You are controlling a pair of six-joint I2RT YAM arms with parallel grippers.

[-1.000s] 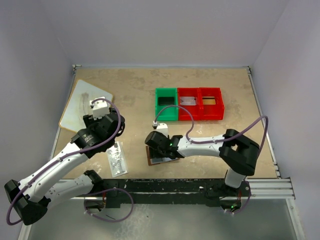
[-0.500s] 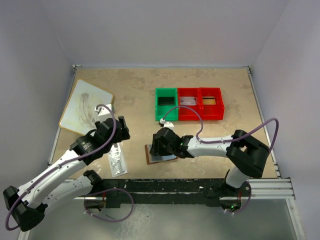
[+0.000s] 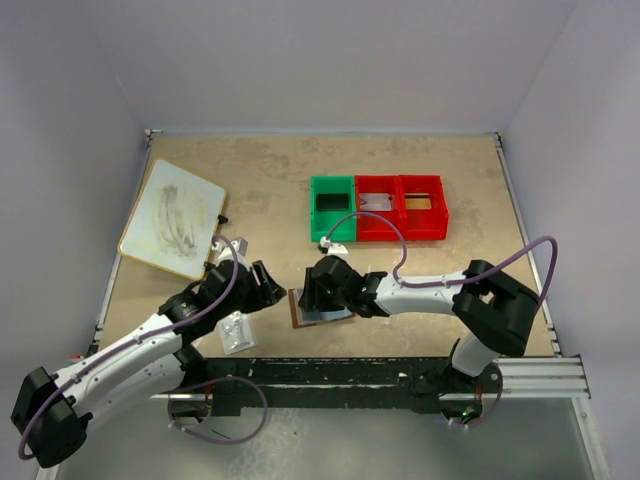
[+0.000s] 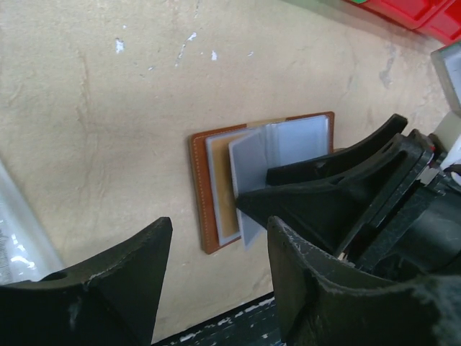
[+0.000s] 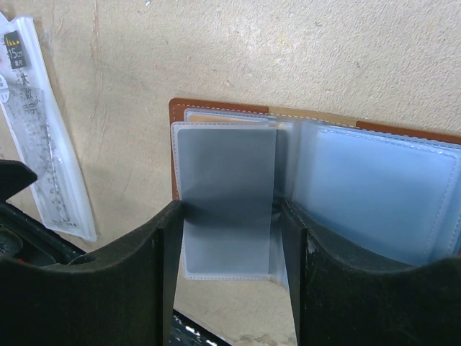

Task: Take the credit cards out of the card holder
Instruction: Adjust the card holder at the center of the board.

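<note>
The brown card holder (image 3: 298, 310) lies open near the table's front edge, its bluish sleeves showing (image 5: 374, 187). One sleeve page with the silvery grey credit card (image 5: 227, 180) stands lifted off it. My right gripper (image 5: 229, 223) is closed across that page's width, one finger on each long edge. The golden tan card (image 4: 225, 194) lies in the pocket beneath. My left gripper (image 4: 220, 267) hovers just left of the holder (image 4: 198, 187), open, with only bare table between its fingers. In the top view it (image 3: 268, 287) sits close to the right gripper (image 3: 325, 287).
A clear speckled packet (image 3: 235, 332) lies left of the holder, under the left arm. Green and red bins (image 3: 377, 208) stand behind it. A white board (image 3: 172, 218) lies at the back left. The black front rail (image 3: 350, 372) runs just below the holder.
The left arm swung down and right from beside the board to just left of the card holder, its jaws narrowing. The right gripper shifted slightly over the holder, then held still.
</note>
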